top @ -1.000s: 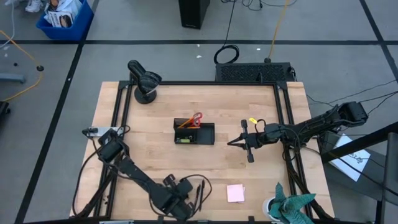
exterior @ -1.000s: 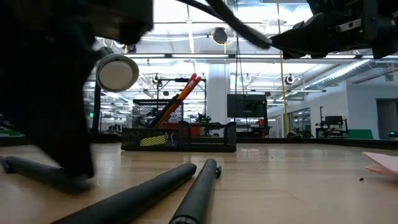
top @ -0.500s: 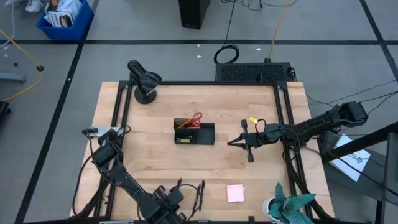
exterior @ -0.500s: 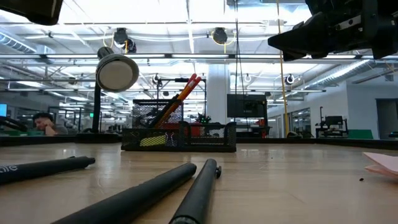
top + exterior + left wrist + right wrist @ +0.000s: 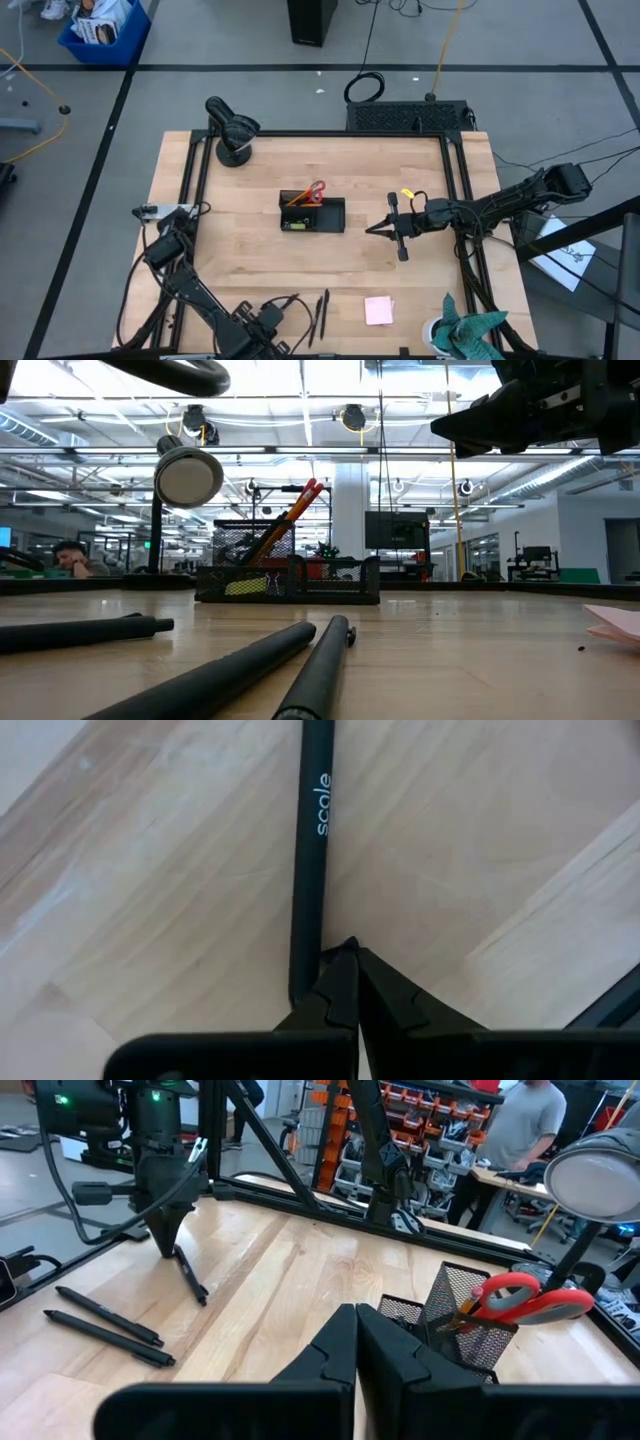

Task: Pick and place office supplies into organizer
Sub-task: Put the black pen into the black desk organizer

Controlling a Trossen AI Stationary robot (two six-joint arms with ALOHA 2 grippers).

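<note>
The black mesh organizer (image 5: 312, 213) stands mid-table with red scissors (image 5: 316, 190), an orange pencil (image 5: 297, 198) and a small yellow piece (image 5: 290, 226) in it. Three black pens lie near the front edge: two side by side (image 5: 312, 320) (image 5: 325, 313) and one with white print (image 5: 310, 850) to their left. My left gripper (image 5: 265, 315) points down, shut, with its tip at this printed pen's end. A pink sticky-note pad (image 5: 378, 310) lies flat to the pens' right. My right gripper (image 5: 370, 230) hovers shut and level, right of the organizer. My left gripper comes from above, pointing down. Its shut fingertips (image 5: 345, 955) stand against the side of the printed pen near one end (image 5: 303, 970). Nothing is between the fingers. The pen lies flat on the table, and the rest of it (image 5: 190, 1275) stretches away from the tip.
A round black dome device (image 5: 232, 130) stands at the far left corner and a teal cloth (image 5: 470, 335) lies at the near right corner. Black frame rails (image 5: 195, 200) run along the table's sides. People (image 5: 525, 1120) are in the room behind.
My left gripper has gone toward the table's left edge along the near side, rolling its wrist, and has left the low view. The printed pen has shifted a little on the table, its free end now farther right in the low view. The other two pens lie still.
</note>
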